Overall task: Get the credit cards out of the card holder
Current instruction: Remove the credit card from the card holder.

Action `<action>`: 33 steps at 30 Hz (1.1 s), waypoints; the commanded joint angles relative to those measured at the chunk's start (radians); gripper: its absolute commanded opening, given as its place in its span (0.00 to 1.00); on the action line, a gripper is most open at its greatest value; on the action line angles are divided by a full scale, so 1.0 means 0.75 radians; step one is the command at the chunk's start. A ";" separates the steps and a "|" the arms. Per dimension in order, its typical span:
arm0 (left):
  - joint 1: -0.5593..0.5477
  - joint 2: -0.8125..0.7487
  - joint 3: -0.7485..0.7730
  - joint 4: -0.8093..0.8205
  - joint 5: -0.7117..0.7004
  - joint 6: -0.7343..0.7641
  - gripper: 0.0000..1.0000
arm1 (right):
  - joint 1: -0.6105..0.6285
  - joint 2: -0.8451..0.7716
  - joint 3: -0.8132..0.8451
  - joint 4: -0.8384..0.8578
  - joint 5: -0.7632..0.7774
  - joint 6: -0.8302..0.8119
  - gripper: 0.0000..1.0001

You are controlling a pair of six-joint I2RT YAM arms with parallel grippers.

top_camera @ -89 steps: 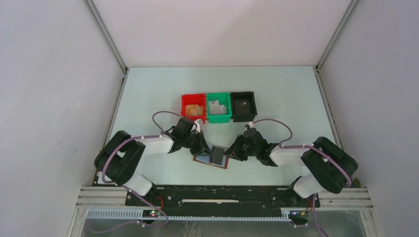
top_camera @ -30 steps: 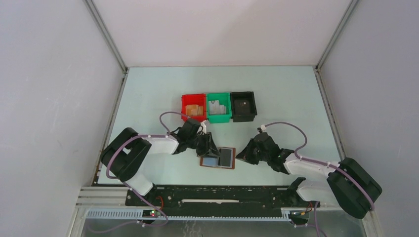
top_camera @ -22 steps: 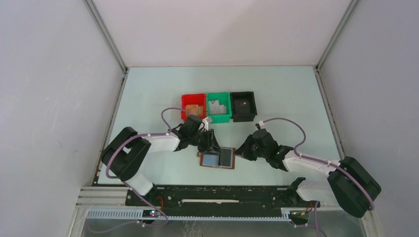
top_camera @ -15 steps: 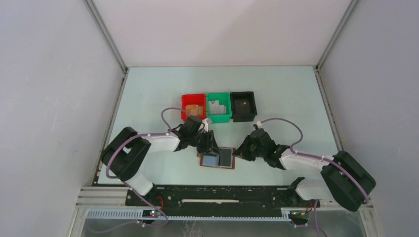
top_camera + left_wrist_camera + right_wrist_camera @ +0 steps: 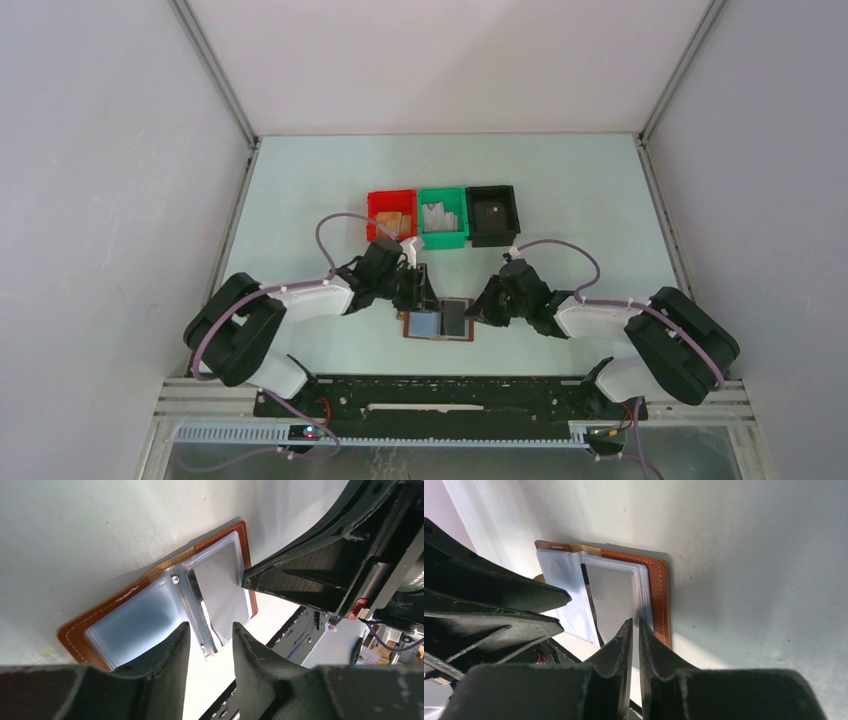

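The card holder (image 5: 412, 332) lies open on the table, brown leather outside, light blue-grey sleeves inside; it also shows in the left wrist view (image 5: 100, 625) and the right wrist view (image 5: 659, 587). A dark grey credit card (image 5: 455, 318) sits in its right panel, pale grey in the wrist views (image 5: 220, 590) (image 5: 616, 597). My left gripper (image 5: 421, 297) (image 5: 210, 630) is open, its tips straddling the holder's spine. My right gripper (image 5: 479, 309) (image 5: 634, 625) is shut, its tips down at the card's outer edge. Whether it touches the card is unclear.
Three square bins stand in a row behind the holder: red (image 5: 371, 215) with tan blocks, green (image 5: 443, 243) with pale pieces, black (image 5: 493, 190). Both arms meet over the holder. The black rail runs along the near table edge (image 5: 450, 395).
The right gripper has come in from the right to the holder's right edge. The left gripper has shifted slightly over the spine. The holder lies squarer than three seconds ago.
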 commanded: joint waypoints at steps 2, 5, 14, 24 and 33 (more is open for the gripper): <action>-0.015 0.031 0.043 -0.010 0.006 -0.010 0.41 | 0.008 0.050 0.034 0.046 0.007 -0.006 0.17; -0.014 0.030 0.029 -0.004 -0.036 -0.040 0.41 | 0.009 0.064 0.034 0.052 0.003 -0.006 0.17; -0.014 0.115 -0.002 0.124 0.014 -0.119 0.36 | 0.010 0.074 0.034 0.062 -0.003 -0.004 0.16; -0.014 0.174 -0.026 0.227 0.040 -0.180 0.28 | 0.013 0.087 0.034 0.078 -0.013 0.002 0.16; -0.009 0.204 -0.007 0.191 0.054 -0.150 0.00 | 0.015 0.089 0.034 0.080 -0.015 0.008 0.15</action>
